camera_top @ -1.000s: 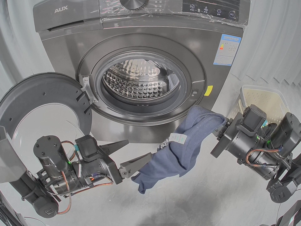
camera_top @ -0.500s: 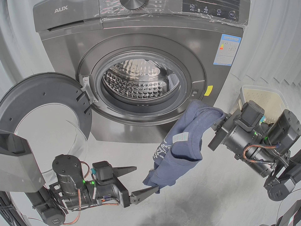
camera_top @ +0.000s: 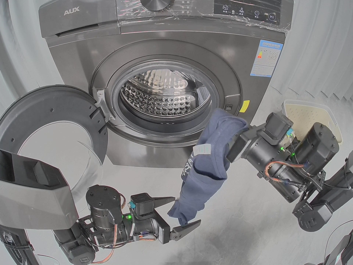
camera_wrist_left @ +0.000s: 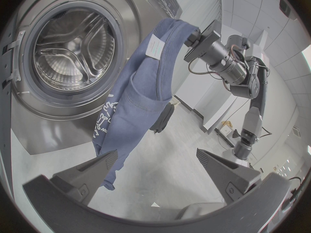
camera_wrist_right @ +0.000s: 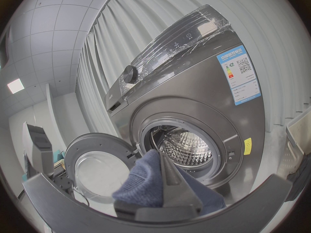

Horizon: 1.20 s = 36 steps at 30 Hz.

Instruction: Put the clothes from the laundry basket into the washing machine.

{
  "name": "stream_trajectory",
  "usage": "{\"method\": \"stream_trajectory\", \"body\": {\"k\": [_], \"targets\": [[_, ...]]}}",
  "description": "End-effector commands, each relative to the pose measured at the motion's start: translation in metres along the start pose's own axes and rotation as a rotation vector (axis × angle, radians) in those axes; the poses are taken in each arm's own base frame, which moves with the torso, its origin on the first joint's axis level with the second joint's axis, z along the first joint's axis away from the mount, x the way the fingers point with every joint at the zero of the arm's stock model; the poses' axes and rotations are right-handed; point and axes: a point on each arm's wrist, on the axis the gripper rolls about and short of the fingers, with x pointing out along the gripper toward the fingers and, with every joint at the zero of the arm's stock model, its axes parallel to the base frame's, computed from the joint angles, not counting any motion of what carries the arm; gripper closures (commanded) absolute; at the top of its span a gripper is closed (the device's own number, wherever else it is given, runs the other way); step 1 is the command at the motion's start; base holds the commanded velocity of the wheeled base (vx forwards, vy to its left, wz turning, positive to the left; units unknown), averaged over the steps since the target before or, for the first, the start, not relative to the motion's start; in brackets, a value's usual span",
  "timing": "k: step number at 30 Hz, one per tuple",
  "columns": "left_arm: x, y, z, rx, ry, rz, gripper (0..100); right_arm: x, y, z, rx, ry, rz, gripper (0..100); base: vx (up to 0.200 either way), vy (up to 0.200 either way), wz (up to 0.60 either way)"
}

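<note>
I am holding a dark blue T-shirt [camera_top: 206, 166] up in my right end effector [camera_top: 235, 135], which is pinching tight on a bunched fold at the top of the cloth. The shirt is hanging in the air just in front of the washing machine [camera_top: 73, 56], by the lower right edge of its round drum opening [camera_top: 161, 92]. The door [camera_top: 47, 111] is standing wide open on the left. My left end effector [camera_top: 185, 211] is sitting low near the floor with its fingers spread wide and nothing in them, and the shirt's bottom tip is dangling close to it. The laundry basket [camera_top: 312, 115] is sitting behind my right arm. I am guessing the shirt is light, soft and floppy, so it may sag, swing and catch on the rim. A thick fold near the top is the best spot to grab, and the loose bottom end needs lifting too.
</note>
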Motion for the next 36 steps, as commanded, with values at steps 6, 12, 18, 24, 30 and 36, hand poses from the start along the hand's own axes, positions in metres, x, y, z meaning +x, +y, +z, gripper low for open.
{"method": "stream_trajectory", "body": {"k": [6, 12, 18, 24, 30, 36], "targets": [[0.033, 0.025, -0.001, -0.001, -0.054, 0.152, 0, 0.045, 0.001, -0.005, 0.006, -0.05, -0.062, 100, 0.0, 0.0, 0.0], [0.045, 0.029, 0.001, 0.006, -0.081, 0.154, 0, 0.055, 0.002, 0.007, 0.011, -0.109, -0.07, 100, 0.0, 0.0, 0.0], [0.055, 0.032, -0.001, 0.008, -0.089, 0.157, 0, 0.059, 0.006, 0.011, 0.016, -0.12, -0.058, 100, 0.0, 0.0, 0.0], [0.075, 0.039, 0.007, 0.019, -0.154, 0.152, 0, 0.058, 0.006, 0.007, 0.017, -0.111, -0.058, 100, 0.0, 0.0, 0.0], [0.098, 0.052, 0.002, 0.025, -0.187, 0.18, 0, 0.058, 0.008, 0.006, 0.021, -0.11, -0.052, 100, 0.0, 0.0, 0.0], [0.112, 0.064, 0.008, 0.031, -0.246, 0.229, 0, 0.057, 0.009, 0.006, 0.024, -0.109, -0.051, 100, 0.0, 0.0, 0.0]]}}
